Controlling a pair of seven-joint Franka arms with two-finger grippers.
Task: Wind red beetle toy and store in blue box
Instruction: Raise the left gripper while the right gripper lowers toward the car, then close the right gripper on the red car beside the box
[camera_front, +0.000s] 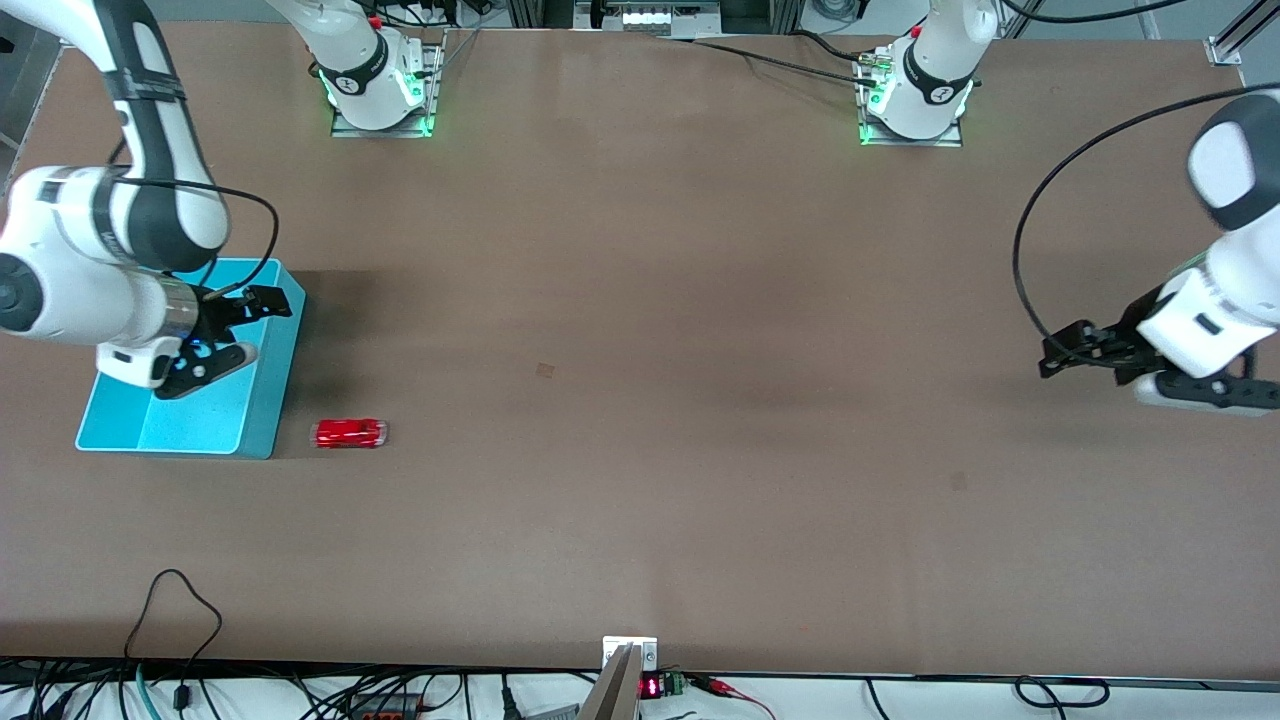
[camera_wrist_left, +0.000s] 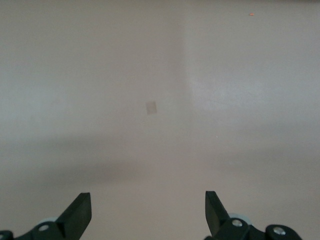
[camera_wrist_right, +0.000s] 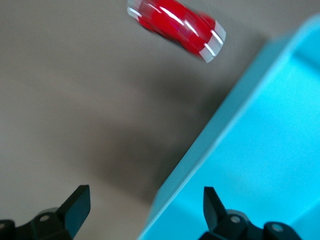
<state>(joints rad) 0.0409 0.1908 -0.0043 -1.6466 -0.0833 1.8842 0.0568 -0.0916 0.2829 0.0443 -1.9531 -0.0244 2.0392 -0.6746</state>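
Brown tabletop (camera_front: 640, 300) stretches wide before us, and we read it from the right arm's end across to the left arm's end. At the right arm's end we find the blue box (camera_front: 262, 400), a light cyan bin standing upright on the table, its inner wall filling one side of the right wrist view (camera_wrist_right: 260, 150). Over the box, above its rim on the side toward the table's middle, hangs the right gripper (camera_front: 235, 328); we see its two dark fingers spread well apart with nothing between them, and in its own wrist view (camera_wrist_right: 145, 210) the gap frames the box's edge and bare table. Just beside the box, on the table and a little nearer the front camera, lies the red beetle toy (camera_front: 350, 432), apart from the box wall and untouched; we also catch it glossy red with silvery ends in the right wrist view (camera_wrist_right: 175, 27). Well apart, at the left arm's end, the left gripper (camera_front: 1072, 350) moves above bare table, fingers wide open and holding nothing (camera_wrist_left: 147, 215).
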